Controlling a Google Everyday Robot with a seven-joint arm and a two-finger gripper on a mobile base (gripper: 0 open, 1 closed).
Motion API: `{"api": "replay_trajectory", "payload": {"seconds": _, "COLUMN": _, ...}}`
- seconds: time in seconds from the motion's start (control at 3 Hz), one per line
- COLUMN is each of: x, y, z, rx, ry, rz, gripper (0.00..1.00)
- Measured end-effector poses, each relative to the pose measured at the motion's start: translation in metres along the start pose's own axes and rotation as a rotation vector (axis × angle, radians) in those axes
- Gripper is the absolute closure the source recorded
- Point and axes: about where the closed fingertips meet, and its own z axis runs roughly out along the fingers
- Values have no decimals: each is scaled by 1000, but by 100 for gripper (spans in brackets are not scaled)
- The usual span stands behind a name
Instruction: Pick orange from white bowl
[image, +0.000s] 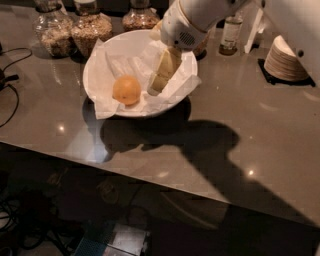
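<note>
The orange lies in the left half of the white bowl, on crumpled white paper napkins. The bowl stands on a grey-brown counter. My gripper reaches down from the upper right into the bowl's right half. Its pale yellowish fingers slant down-left and their tips hang just right of the orange, a short gap away. The white wrist housing sits over the bowl's far rim. Nothing is held.
Four glass jars of dry food stand behind the bowl. A small bottle and a stack of small dishes are at the back right. Black cables lie at the left. The counter's front edge runs diagonally, with dark floor below.
</note>
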Motion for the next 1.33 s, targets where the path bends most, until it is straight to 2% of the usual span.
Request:
{"api": "replay_trajectory", "payload": {"seconds": 0.33, "x": 1, "y": -30, "z": 12, "rx": 91, "ry": -98, "rz": 88, "gripper": 0}}
{"api": "replay_trajectory", "payload": {"seconds": 0.67, "x": -9, "y": -48, "z": 18, "rx": 140, "ry": -139, "rz": 117, "gripper": 19}}
{"api": "replay_trajectory", "payload": {"seconds": 1.0, "x": -22, "y": -48, "z": 25, "rx": 148, "ry": -125, "rz": 103, "gripper": 30}}
{"api": "replay_trajectory", "payload": {"seconds": 1.33, "x": -24, "y": -34, "z": 42, "rx": 106, "ry": -51, "rz": 57, "gripper": 25}}
